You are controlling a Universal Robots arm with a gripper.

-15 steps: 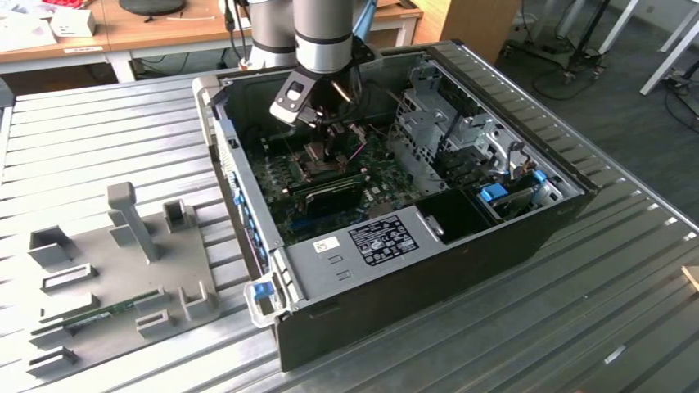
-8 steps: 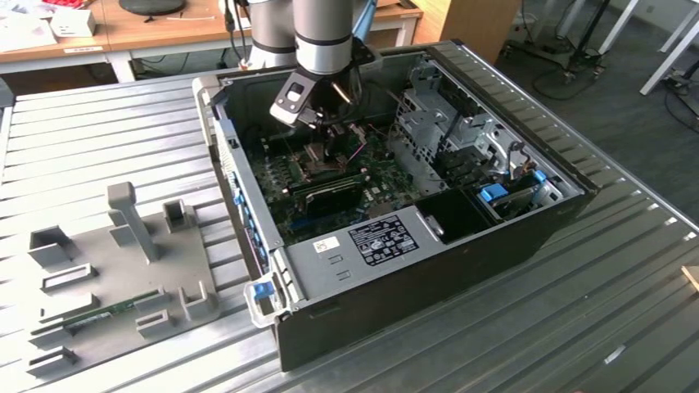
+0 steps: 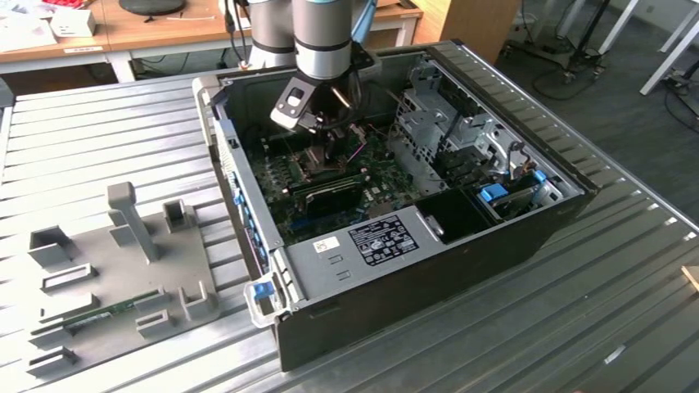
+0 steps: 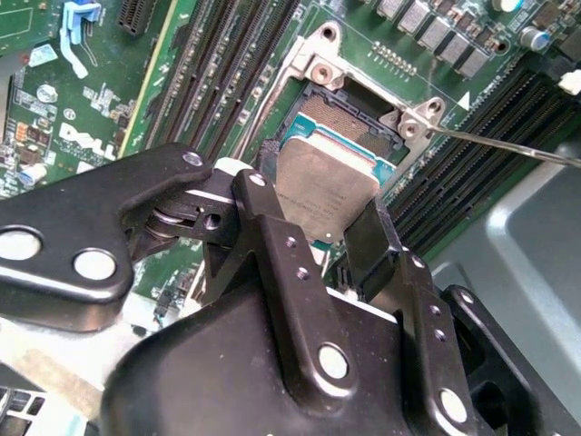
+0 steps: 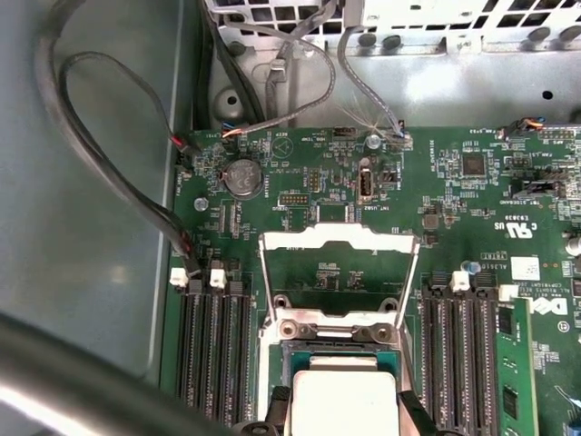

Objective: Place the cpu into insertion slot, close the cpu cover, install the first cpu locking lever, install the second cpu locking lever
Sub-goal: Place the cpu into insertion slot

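In the exterior view my gripper [image 3: 319, 155] reaches down into the open computer case [image 3: 546, 221], over the green board. The cpu [image 4: 322, 191], a flat square chip with a dull silver top and a green edge, sits between my black fingers [image 4: 263, 222]. My gripper [image 4: 318, 232] is shut on its two sides. It hangs low over the insertion slot [image 4: 349, 113], covering the slot's near part; I cannot tell if it touches. The cpu cover [image 5: 340, 238], a silvery frame, lies swung open beyond the slot [image 5: 340, 338]. A thin locking lever [image 5: 264, 286] runs along each side of it.
Long black memory slots [image 5: 213, 350] flank the socket, with one memory stick [image 5: 513, 363] seated. Grey cables [image 5: 91, 154] loop along the case wall, and a metal drive cage [image 3: 437, 123] stands close by. A grey fixture plate [image 3: 120, 262] lies on the ribbed table outside the case.
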